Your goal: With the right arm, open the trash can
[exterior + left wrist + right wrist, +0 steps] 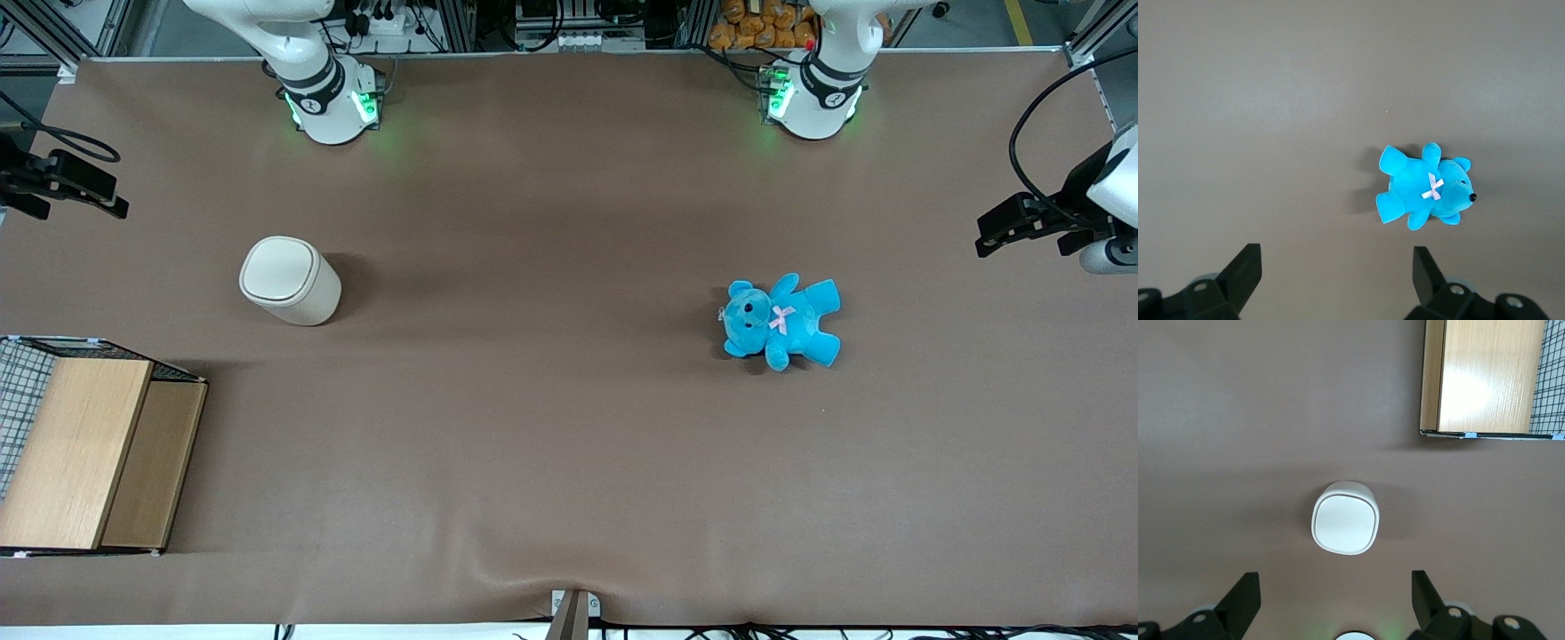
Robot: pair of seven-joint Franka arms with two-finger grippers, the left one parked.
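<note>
The trash can (289,280) is a small cream-white bin standing upright on the brown table, its flat lid down. It also shows in the right wrist view (1345,517), seen from straight above. My right gripper (111,197) hangs high over the working arm's end of the table, well apart from the can and touching nothing. In the right wrist view the gripper (1333,595) is open and empty, with its two black fingers (1245,595) spread wide and bare table between them.
A wooden-topped wire crate (89,453) stands at the working arm's end, nearer the front camera than the can, and shows in the right wrist view (1485,377). A blue teddy (782,322) lies toward the parked arm's end (1425,187).
</note>
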